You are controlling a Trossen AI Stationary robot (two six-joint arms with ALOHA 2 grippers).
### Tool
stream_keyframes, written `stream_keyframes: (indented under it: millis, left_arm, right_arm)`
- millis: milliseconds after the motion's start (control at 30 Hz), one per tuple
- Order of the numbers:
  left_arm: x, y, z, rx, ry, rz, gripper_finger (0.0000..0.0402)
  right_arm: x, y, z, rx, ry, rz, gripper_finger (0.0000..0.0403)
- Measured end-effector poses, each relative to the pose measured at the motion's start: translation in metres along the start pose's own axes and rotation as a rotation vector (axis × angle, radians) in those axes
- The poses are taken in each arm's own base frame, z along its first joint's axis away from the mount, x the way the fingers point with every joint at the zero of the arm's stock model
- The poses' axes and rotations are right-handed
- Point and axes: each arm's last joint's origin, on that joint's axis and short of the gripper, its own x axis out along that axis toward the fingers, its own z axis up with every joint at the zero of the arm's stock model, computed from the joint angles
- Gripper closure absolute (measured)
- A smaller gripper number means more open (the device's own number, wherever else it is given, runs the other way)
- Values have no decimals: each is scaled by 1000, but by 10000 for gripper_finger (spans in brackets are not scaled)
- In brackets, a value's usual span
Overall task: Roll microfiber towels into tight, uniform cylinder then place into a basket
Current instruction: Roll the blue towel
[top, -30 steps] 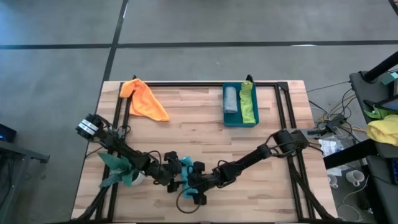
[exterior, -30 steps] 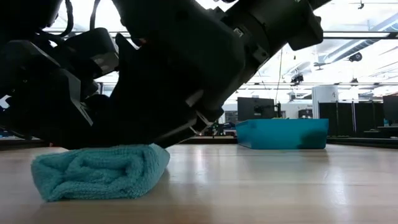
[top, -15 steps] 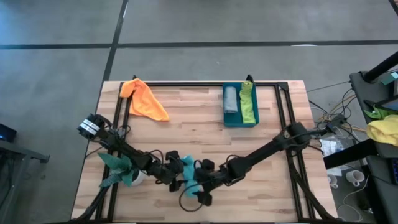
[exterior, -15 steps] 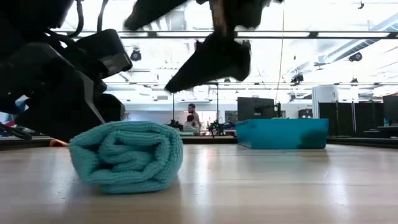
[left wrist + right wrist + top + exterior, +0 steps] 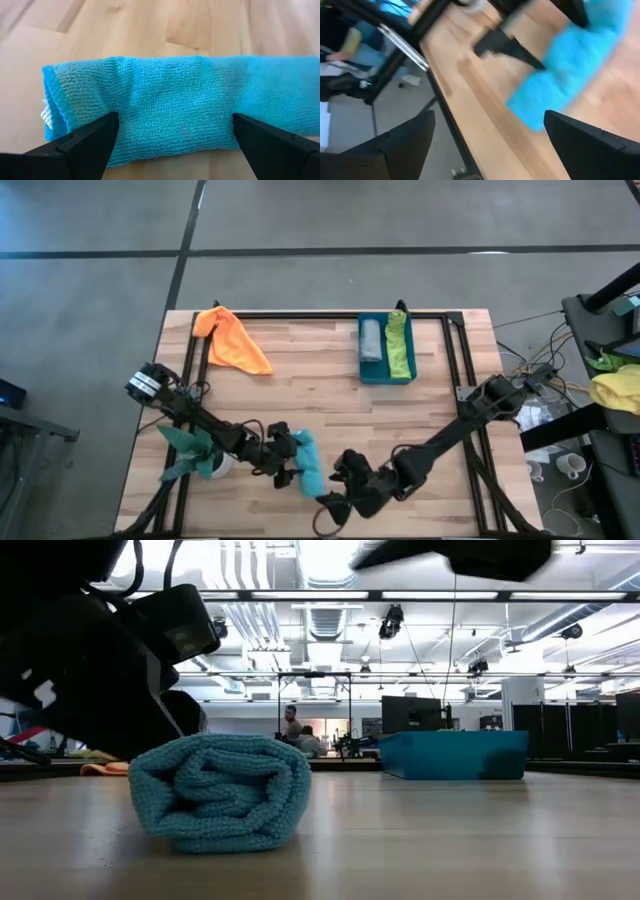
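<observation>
We've got the wooden table point(image 5: 330, 400) filling the middle of the high view, with 2 arms coming in from the lower left and lower right.

The basket point(image 5: 386, 375) sits at upper right of centre on the table, well apart from the action. It already holds 2 rolls side by side: the grey towel point(image 5: 371, 340) and the lime green towel point(image 5: 399, 348). The orange towel point(image 5: 234, 342) is lying loose and unrolled at the upper left of the table.

The turquoise towel point(image 5: 305, 465) is at lower centre, rolled into a fat cylinder. In the low view it sits on the wood on its own, spiral end facing us.

The left gripper point(image 5: 287, 463) is right up against the roll, fingers spread wide along its length in the left wrist view, not squeezing. The right gripper point(image 5: 338, 502) is just beside the roll's near end, lifted clear, jaws wide too, holding nothing.

What we'd worry about:
- Nothing is pinning the roll, so it could relax and uncoil.
- If the left fingers close off-centre, the outer flap may peel.
- It's a long carry to the basket, so a loose grip could drop it.
- The basket's free slot looks narrow; a fat roll might snag the wall.
</observation>
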Motion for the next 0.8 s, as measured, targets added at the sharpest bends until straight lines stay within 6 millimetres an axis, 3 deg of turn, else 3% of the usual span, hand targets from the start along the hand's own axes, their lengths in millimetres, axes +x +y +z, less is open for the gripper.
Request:
stream_keyframes:
  millis: [167,367,667,800]
  left_arm:
    - [-1,-2,1,-44,11,-33,25]
    - [-1,-1,2,-53,13,-34,25]
    - [0,-5,10,-61,-7,-34,25]
    - [0,-5,10,-56,-11,-27,25]
  right_arm:
    - [0,-17,-2,159,33,-158,33]
    - [1,-26,2,206,50,-239,33]
    - [25,-50,47,275,10,-299,33]
    - [44,-56,61,217,99,-306,33]
